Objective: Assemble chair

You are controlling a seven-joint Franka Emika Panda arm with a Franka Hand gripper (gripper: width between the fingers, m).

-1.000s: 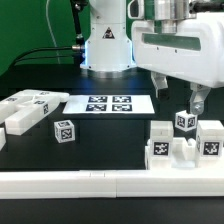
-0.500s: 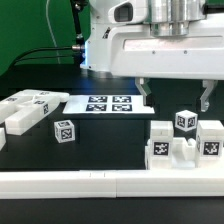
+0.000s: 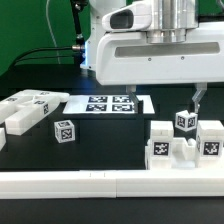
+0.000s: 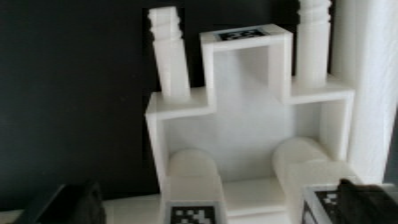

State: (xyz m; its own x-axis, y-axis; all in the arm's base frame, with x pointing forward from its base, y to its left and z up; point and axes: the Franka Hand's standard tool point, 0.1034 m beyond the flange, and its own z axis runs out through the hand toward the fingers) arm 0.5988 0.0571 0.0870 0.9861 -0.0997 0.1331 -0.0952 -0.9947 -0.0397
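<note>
Now that the arm (image 3: pixel 150 50) has turned broadside and come lower, the chair (image 3: pixel 185 140), a part-built white cluster against the rail (image 3: pixel 100 183) at the bench's (image 3: pixel 110 140) front edge, exterior view's right, lies straight under the gripper (image 3: pixel 167 98). Fingers (image 3: pixel 197 98) spread fully, holding nothing. Loose panels (image 3: pixel 30 105) remain toward the exterior view's left. A grasp looks imminent.

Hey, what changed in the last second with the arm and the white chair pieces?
The white robot hand turned broadside and edged toward the exterior view's left, above the cluster of white tagged chair parts. Its fingers stayed open, holding nothing. That cluster, the loose white panels and the marker board did not move.
</note>
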